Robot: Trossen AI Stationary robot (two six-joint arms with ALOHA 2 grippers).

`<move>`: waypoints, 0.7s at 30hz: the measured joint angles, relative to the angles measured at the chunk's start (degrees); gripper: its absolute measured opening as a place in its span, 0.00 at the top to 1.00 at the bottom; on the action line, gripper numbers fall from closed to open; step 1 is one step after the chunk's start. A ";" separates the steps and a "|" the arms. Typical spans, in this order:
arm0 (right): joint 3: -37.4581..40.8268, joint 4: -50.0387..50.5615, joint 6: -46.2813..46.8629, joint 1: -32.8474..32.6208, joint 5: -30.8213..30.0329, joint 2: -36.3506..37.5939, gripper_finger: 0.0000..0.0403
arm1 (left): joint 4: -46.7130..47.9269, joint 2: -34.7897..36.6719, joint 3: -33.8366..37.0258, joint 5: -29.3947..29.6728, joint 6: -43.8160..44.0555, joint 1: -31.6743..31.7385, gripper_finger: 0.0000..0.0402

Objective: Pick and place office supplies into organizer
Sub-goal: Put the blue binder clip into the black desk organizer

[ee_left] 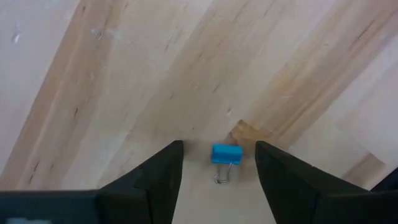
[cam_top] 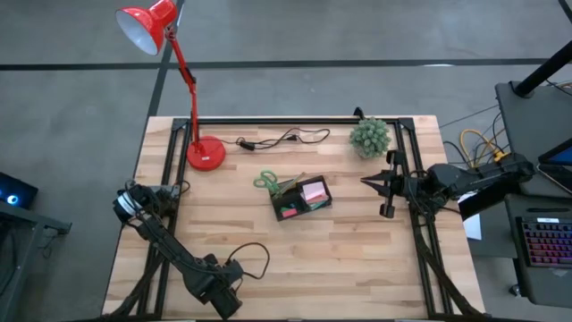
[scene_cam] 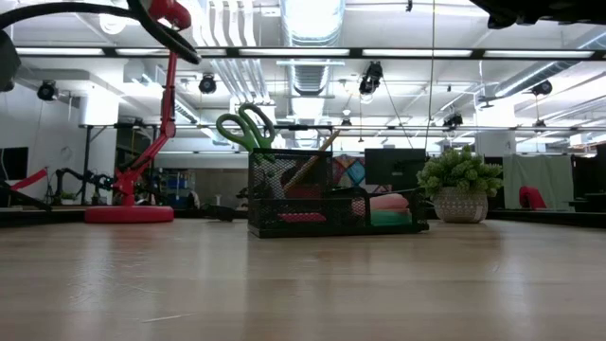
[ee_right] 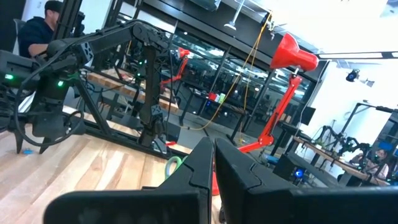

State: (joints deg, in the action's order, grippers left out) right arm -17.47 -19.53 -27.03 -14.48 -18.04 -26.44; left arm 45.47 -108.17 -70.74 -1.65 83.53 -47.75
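Left gripper (ee_left: 217, 180) is hovering with fingers part open and empty, a blue binder clip (ee_left: 226, 154) lying on the bench (ee_left: 186, 74) between them. Judged light, rigid, slick; best pinched across its blue body. Right gripper (ee_right: 214, 180) is waiting, fingers closed, empty.

Left arm folded along the desk's left side, elbow near the front edge, wrist bent so the left pincer (cam_top: 125, 204) points down close above the wood. Fingers (ee_left: 155, 180) about half open in the left wrist view, nothing clamped between them. Right arm reaching in from the right edge, forearm roughly level and raised above the desk, right pincer (cam_top: 380, 188) aimed toward the middle. Fingers (ee_right: 202, 162) pressed together in the right wrist view, only a thin seam between them, nothing held.
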 joint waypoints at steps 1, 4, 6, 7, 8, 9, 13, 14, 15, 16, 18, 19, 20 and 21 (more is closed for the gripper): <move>0.00 -0.02 0.00 0.00 0.00 0.02 0.98 | 0.00 -0.01 -0.02 0.00 0.00 0.00 0.53; 0.00 -0.01 0.00 0.00 0.00 0.02 0.98 | 0.00 -0.01 -0.02 0.00 0.00 0.00 0.53; 0.00 0.00 0.00 0.00 0.00 0.01 0.98 | 0.00 -0.01 -0.02 -0.02 0.00 0.00 0.53; 0.00 -0.02 0.00 0.00 0.00 0.00 0.98 | 0.00 -0.01 -0.02 -0.07 0.00 0.00 0.53; 0.00 -0.01 0.00 0.00 0.00 0.01 0.98 | -0.02 -0.01 0.00 -0.14 -0.06 0.00 0.53; 0.00 -0.02 0.00 0.00 0.00 0.00 0.98 | 0.00 -0.04 0.00 -0.21 -0.14 0.00 0.54; 0.00 -0.02 0.01 0.00 0.00 0.00 0.98 | 0.24 -0.09 0.03 -0.24 -0.11 0.00 0.60; 0.00 -0.01 0.01 0.00 0.00 0.01 0.98 | 0.33 -0.09 0.04 -0.24 -0.09 0.00 0.62; 0.00 -0.01 0.02 0.00 0.00 0.01 0.98 | 0.39 -0.09 0.04 -0.24 -0.07 0.00 0.64; 0.00 -0.01 0.00 0.00 0.00 0.00 0.98 | 0.46 -0.09 0.07 -0.29 -0.09 0.00 0.67; 0.00 0.00 0.02 0.00 0.00 0.00 0.98 | 0.42 -0.09 0.07 -0.54 -0.15 0.00 0.71; 0.00 -0.01 0.02 0.00 0.00 0.02 0.98 | 0.36 -0.11 0.07 -0.66 -0.15 0.00 0.73; 0.00 -0.02 0.02 0.00 0.00 0.00 0.98 | 0.32 -0.12 0.07 -0.79 -0.14 0.00 0.75; 0.00 -0.02 0.02 0.00 0.00 0.02 0.98 | 0.25 -0.12 0.07 -0.86 -0.15 0.00 0.78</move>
State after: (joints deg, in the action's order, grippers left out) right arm -17.47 -19.55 -27.00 -14.48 -18.04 -26.42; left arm 45.72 -108.29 -70.67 -2.51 83.37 -47.75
